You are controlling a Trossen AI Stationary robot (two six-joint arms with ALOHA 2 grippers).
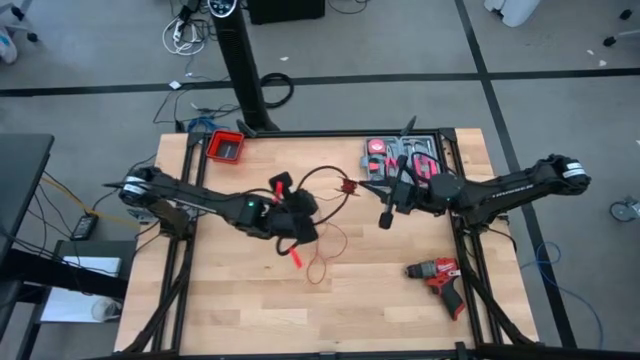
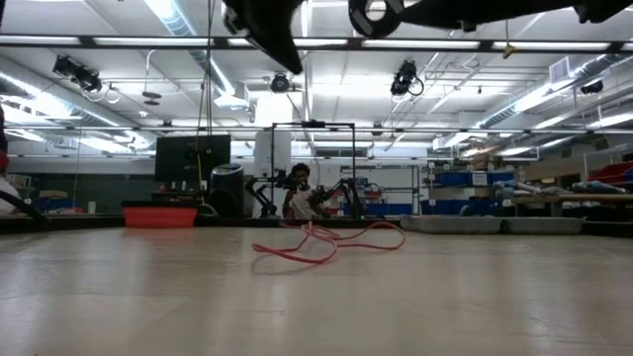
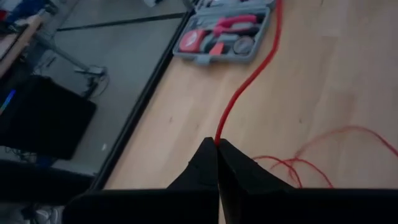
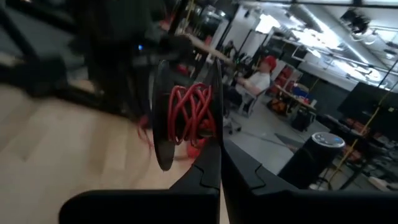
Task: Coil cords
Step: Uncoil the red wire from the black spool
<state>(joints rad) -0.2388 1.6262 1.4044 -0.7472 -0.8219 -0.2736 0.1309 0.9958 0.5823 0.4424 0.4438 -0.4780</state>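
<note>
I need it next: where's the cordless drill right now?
In the high view the drill lies on the table's right side near the front edge, below the right arm and the tool case, apart from the red wire.

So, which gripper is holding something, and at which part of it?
The left gripper is shut on the red cord, pinching a stretch of the wire itself. What the shut right gripper holds cannot be told.

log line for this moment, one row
task: coil cords | left gripper: shut on red wire | right gripper: shut, raised, by wound red wire | loose loops on table | state: coiling unfinished
</note>
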